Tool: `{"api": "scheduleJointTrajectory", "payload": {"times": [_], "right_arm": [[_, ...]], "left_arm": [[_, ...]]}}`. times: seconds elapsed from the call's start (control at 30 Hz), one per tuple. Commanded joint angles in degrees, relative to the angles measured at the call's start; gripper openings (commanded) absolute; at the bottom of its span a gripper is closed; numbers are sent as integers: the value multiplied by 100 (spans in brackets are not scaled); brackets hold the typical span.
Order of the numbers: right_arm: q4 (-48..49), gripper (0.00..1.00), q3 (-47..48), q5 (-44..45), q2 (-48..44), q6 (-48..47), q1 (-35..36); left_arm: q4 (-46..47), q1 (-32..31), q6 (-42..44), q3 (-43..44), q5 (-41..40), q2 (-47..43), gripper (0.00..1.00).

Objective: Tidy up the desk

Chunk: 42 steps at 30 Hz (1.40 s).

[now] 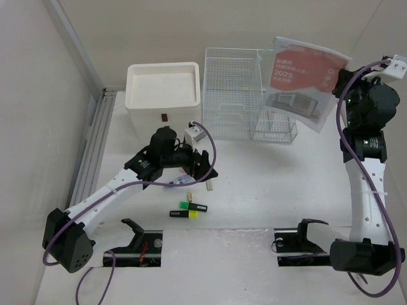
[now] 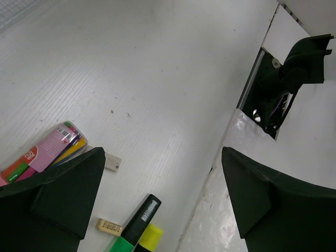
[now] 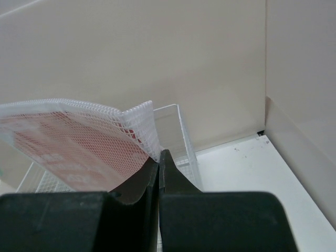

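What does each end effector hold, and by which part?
The right end effector pinches the mesh pouch by one edge; the left end effector holds nothing.

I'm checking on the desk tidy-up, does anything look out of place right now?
Yes. Two highlighters, an eraser and a pen pack lie scattered loose on the desk. The mesh pouch hangs tilted in the air near the wire basket, pinched by the right gripper.

So the right pincer is holding a mesh pouch up at a tilt beside the wire basket, while the left pincer is hanging well above the surface, near two highlighters.
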Motion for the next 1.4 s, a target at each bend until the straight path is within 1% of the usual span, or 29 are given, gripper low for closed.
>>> {"api": "scheduleJointTrajectory", "payload": {"times": [0.0,0.27,0.5,0.73,0.83,1.03,1.2,1.37], "right_arm": [[893,0,22,433,-41,119,72],[1008,0,-84,556,82,66,308],[1060,0,-206,424,135,66,642],[1166,0,-321,47,196,444,643],[1218,0,-383,-94,196,444,643],[1394,0,-637,-700,196,444,766],[1394,0,-760,-701,196,392,1099],[1394,0,-874,-807,196,392,1223]], "left_arm": [[65,-34,96,77,68,-117,91],[65,-34,96,77,68,-117,91],[65,-34,96,77,68,-117,91],[65,-34,96,77,16,-117,91],[65,-34,96,77,16,-117,91],[65,-34,96,77,16,-64,91],[65,-34,96,77,-37,-64,91],[65,-34,96,77,-37,-64,91]]}}
